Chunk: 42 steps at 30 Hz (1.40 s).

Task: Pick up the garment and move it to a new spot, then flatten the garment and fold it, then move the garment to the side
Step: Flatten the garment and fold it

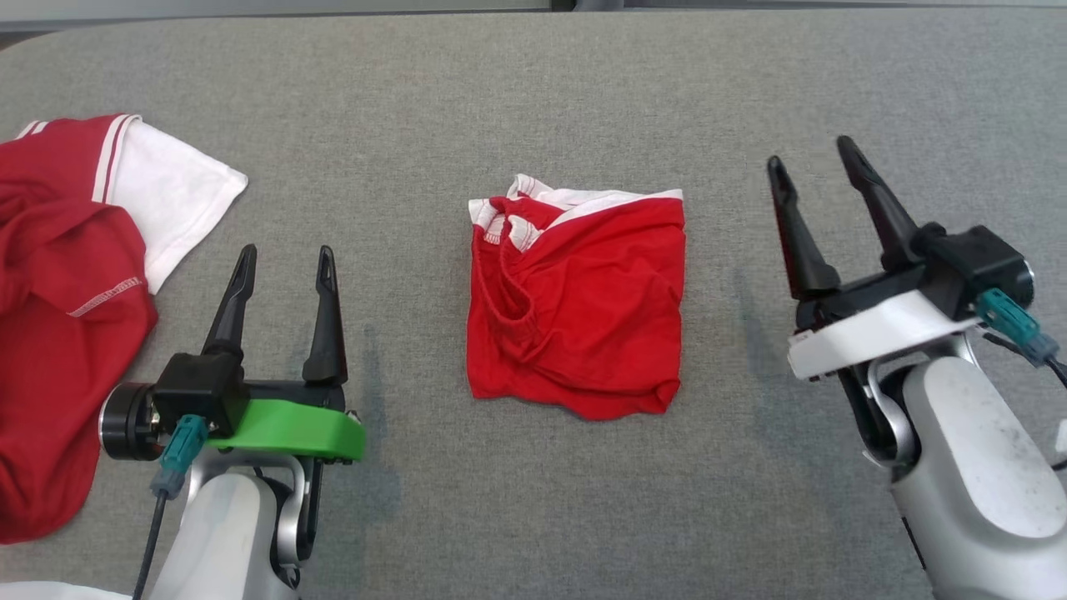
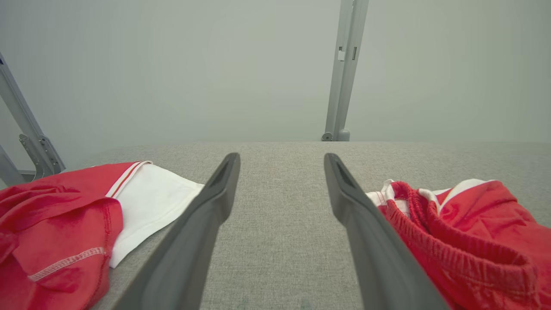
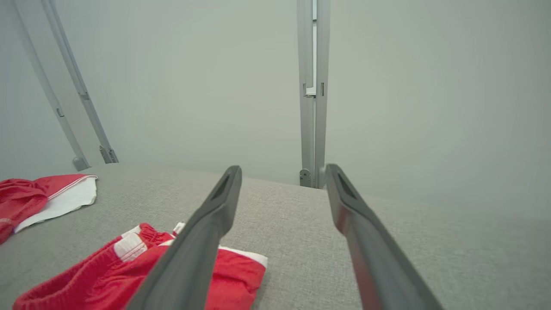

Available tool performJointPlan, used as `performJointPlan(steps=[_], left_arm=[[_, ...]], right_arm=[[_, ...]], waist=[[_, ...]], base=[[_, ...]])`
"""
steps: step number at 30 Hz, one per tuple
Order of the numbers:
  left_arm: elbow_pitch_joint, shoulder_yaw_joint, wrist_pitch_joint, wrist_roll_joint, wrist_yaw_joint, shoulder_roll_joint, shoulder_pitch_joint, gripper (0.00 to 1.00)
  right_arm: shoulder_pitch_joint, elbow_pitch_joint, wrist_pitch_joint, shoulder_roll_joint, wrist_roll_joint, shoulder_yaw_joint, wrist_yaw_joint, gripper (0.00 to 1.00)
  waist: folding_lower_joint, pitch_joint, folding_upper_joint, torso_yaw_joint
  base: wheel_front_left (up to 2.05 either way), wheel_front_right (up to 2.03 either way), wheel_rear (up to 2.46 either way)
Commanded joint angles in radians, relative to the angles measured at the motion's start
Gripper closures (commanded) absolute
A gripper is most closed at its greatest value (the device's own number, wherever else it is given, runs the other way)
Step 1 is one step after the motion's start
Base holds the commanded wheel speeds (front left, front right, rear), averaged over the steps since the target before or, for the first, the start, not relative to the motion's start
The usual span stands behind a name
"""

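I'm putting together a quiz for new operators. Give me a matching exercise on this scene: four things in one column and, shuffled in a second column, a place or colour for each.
Things
1. shorts
2. shirt
3. left gripper
4. right gripper

Places or colours
A. white collar at its base
B. crumpled at the left edge of the table
C. green collar at its base
D. folded, mid-table, between the two grippers

Pairs: 1-D, 2-B, 3-C, 4-A
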Motion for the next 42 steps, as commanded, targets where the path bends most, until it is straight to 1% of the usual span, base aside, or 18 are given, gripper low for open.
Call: performJointPlan(steps=[1, 5, 9, 20, 32, 42], left_arm=[[-0.001, 0.006, 0.000, -0.006, 0.005, 0.010, 0.012, 0.00], [-0.008, 0.013, 0.009, -0.014, 0.012, 0.022, 0.032, 0.00], [-0.018, 0.021, 0.019, -0.022, 0.020, 0.031, 0.053, 0.00], [-0.044, 0.012, 0.055, -0.033, 0.028, 0.049, 0.147, 0.00], [-0.071, 0.009, 0.088, -0.051, 0.050, 0.066, 0.259, 0.00], [-0.098, 0.003, 0.109, -0.060, 0.059, 0.078, 0.297, 0.00]], right_arm=[[0.033, -0.013, -0.007, 0.005, -0.022, -0.031, 0.000, 0.00], [0.121, -0.046, -0.007, 0.022, -0.085, -0.144, 0.000, 0.00], [0.174, -0.063, -0.007, 0.040, -0.105, -0.189, 0.000, 0.00], [0.280, -0.067, 0.019, 0.057, -0.115, -0.209, 0.000, 0.00], [0.400, -0.075, 0.062, 0.070, -0.098, -0.231, 0.000, 0.00], [0.436, -0.101, 0.083, 0.077, -0.096, -0.246, 0.000, 0.00]], waist=[[0.0000, -0.022, -0.0001, -0.021], [0.0000, -0.043, -0.0001, -0.038], [0.0000, -0.064, -0.0001, -0.052], [0.0000, -0.174, -0.0001, -0.063], [0.0000, -0.277, -0.0001, -0.065], [0.0000, -0.296, -0.0001, -0.065]], base=[[0.00, 0.00, 0.00], [0.00, 0.00, 0.00], [0.00, 0.00, 0.00], [0.00, 0.00, 0.00], [0.00, 0.00, 0.00], [0.00, 0.00, 0.00]])
